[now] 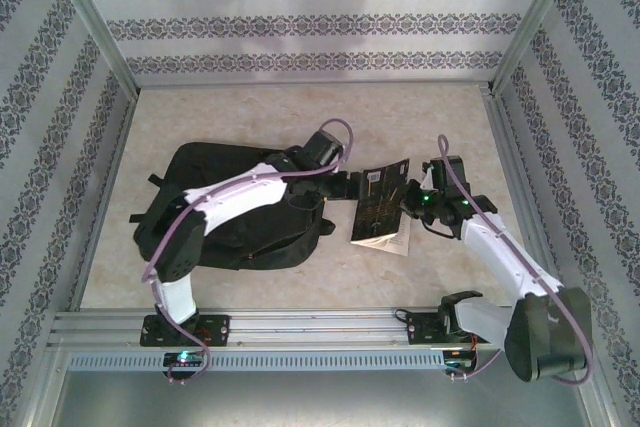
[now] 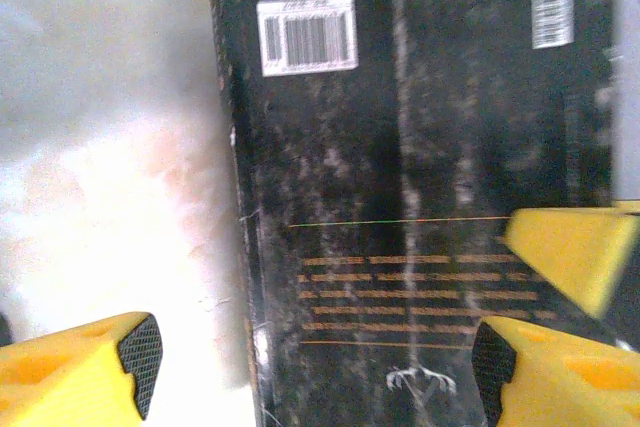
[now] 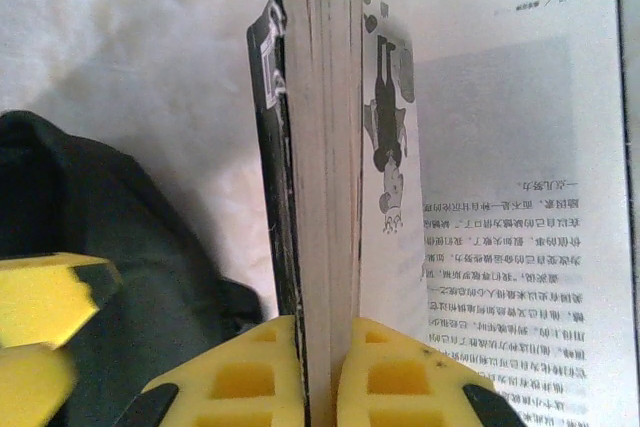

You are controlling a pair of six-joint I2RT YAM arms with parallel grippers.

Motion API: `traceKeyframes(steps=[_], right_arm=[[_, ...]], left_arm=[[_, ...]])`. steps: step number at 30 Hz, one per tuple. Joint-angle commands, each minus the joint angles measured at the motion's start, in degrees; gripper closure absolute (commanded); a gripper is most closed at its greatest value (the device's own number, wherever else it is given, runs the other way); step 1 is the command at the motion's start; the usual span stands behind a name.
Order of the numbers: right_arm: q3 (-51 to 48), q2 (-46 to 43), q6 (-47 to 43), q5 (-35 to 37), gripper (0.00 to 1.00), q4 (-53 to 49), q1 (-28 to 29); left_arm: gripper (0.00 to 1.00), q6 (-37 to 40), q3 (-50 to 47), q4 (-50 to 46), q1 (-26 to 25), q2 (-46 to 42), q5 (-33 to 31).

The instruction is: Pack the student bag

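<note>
The student bag, a soft black backpack, lies flat on the table at the left; its dark fabric also shows in the right wrist view. To its right lies a black-covered book with a barcode sticker. My left gripper reaches over the bag and hovers open, one finger over the table and the other over the cover. My right gripper is shut on the book's cover and a stack of pages, lifting them off a printed page.
The beige tabletop is fenced by metal rails and patterned walls on three sides. Open table lies behind the bag and book. The two grippers are close together at the book; a yellow finger of the right one shows in the left wrist view.
</note>
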Motion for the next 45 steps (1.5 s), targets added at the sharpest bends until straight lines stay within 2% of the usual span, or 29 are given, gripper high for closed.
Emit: traceKeyframes(steps=[1,5,9,14,18,23,29,36,40,43,44,45], right_arm=[[3.8,-5.1,0.3,-1.2,1.00,1.2,-0.5],[6.0,-8.6,0.3,-4.9,1.00,2.6,-0.4],[7.6,-11.0,1.8,-9.9,1.00,6.0,-0.2],[8.8,-11.5,4.1,-16.3,1.00,11.9,2.4],[8.4,-12.1,7.0,-18.6,1.00,17.1,4.4],[7.3,-11.0,11.5,-20.5,1.00,21.9,5.3],[6.0,-8.3,16.1,-23.0,1.00,26.5,5.2],[5.4,-7.3,15.7,-22.9,1.00,25.6,3.8],[5.3,-5.5,14.4,-23.0,1.00,24.2,3.5],[6.6,-5.2,10.5,-19.8,1.00,17.7,3.6],[7.2,-5.0,8.9,-18.7,0.97,15.4,3.6],[7.6,-4.9,7.8,-17.6,0.89,13.5,3.6]], left_arm=[[0.16,4.3,2.8,-6.2,0.8,-5.3,-3.9],[0.12,5.8,2.4,-8.0,2.7,-9.4,-3.9],[0.09,5.4,-0.9,-5.6,5.9,-12.0,0.5],[0.07,1.8,-6.9,5.0,6.9,-14.4,9.1],[0.06,-1.2,-9.4,10.7,7.6,-13.8,14.0],[0.08,-12.5,-17.0,32.4,8.7,-13.7,22.3],[0.22,-22.0,-21.6,49.2,10.5,-13.8,26.5],[0.40,-28.8,-24.4,60.8,11.8,-14.6,28.5],[0.62,-29.8,-24.5,62.6,11.9,-14.2,29.6],[0.75,-29.7,-25.2,63.0,12.2,-14.5,29.5],[0.80,-29.6,-25.4,63.2,12.3,-14.7,29.4],[0.84,-29.7,-25.6,63.4,12.4,-14.9,29.2]])
